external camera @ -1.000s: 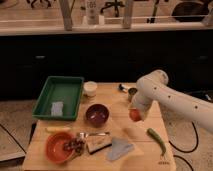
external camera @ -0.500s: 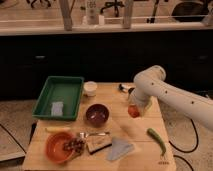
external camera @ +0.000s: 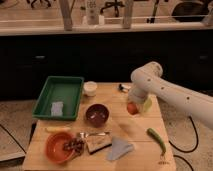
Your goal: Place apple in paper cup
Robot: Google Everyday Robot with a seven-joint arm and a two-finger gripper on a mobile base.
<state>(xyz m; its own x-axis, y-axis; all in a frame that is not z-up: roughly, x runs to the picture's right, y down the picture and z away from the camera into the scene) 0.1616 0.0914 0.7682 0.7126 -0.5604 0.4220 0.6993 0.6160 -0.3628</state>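
The apple [external camera: 132, 108] is small, round and orange-red. It sits at the tip of my white arm, held in the gripper [external camera: 133, 106] a little above the wooden table [external camera: 130, 127], right of centre. The gripper is shut on the apple. The paper cup [external camera: 90, 88] is short and white. It stands upright at the back of the table beside the green tray, well to the left of the apple and apart from it.
A green tray [external camera: 60, 95] holds a pale cloth at back left. A dark bowl [external camera: 96, 114] sits mid-table and an orange bowl [external camera: 59, 146] at front left. A long green vegetable [external camera: 156, 140] lies at front right. A light green cup [external camera: 146, 105] stands behind the gripper, and a small shiny object [external camera: 123, 88] sits at the back.
The arm has moved left and toward the back of the table, carrying the apple with it. Nothing on the table has moved.
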